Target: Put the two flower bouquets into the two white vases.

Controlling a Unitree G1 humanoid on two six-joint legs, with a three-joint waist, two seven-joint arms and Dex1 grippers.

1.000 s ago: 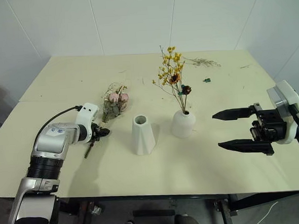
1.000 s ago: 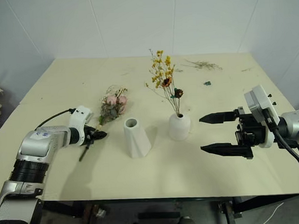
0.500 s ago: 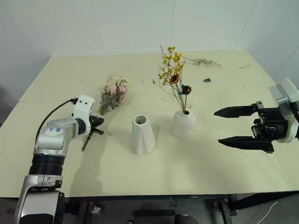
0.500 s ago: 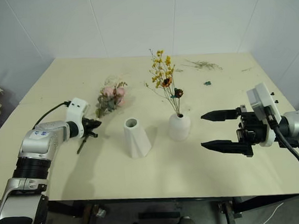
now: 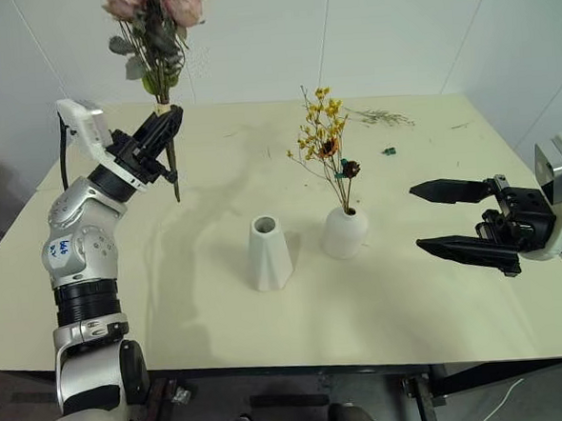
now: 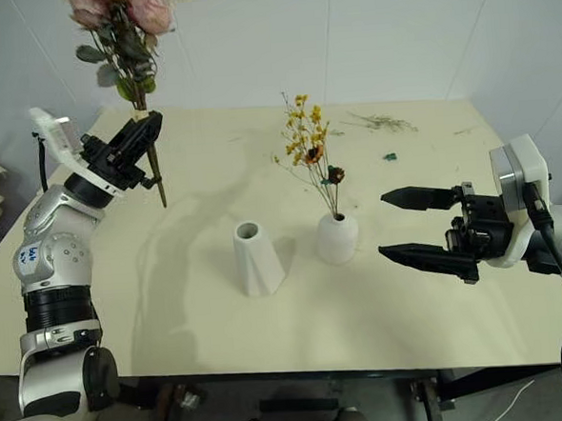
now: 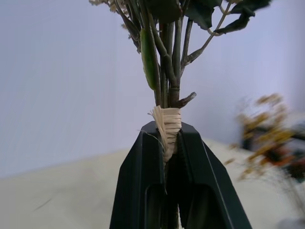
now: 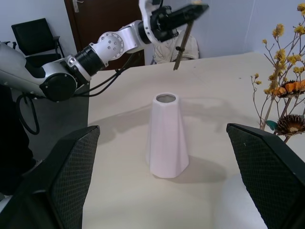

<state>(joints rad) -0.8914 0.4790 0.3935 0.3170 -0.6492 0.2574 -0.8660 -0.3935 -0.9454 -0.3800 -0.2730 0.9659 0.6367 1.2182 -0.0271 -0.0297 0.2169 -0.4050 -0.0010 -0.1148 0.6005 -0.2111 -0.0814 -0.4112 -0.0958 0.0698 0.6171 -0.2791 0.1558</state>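
Note:
The pink rose bouquet [image 5: 155,27] is held upright in the air above the table's far left, with my left gripper [image 5: 169,122] shut on its raffia-bound stems [image 7: 167,123]. The stem ends hang below the fingers. The tall faceted cone vase [image 5: 267,254] stands empty at the table's middle. Beside it on the right, the short rounded vase [image 5: 344,233] holds the slim yellow-orange spray [image 5: 324,136]. My right gripper [image 5: 418,219] hovers open to the right of the rounded vase, pointing left, and its fingers [image 8: 71,171] frame the cone vase [image 8: 167,138].
Loose dried twigs [image 5: 382,116] lie at the back of the cream table [image 5: 172,303], with a small green scrap [image 5: 389,150] nearby. White walls stand behind the table. A black chair [image 8: 33,33] and a dark door show beyond the table's left side.
My left gripper has shut on the rose bouquet's stems, lifted it off the table and swung it upright. The right gripper has stayed open and almost still.

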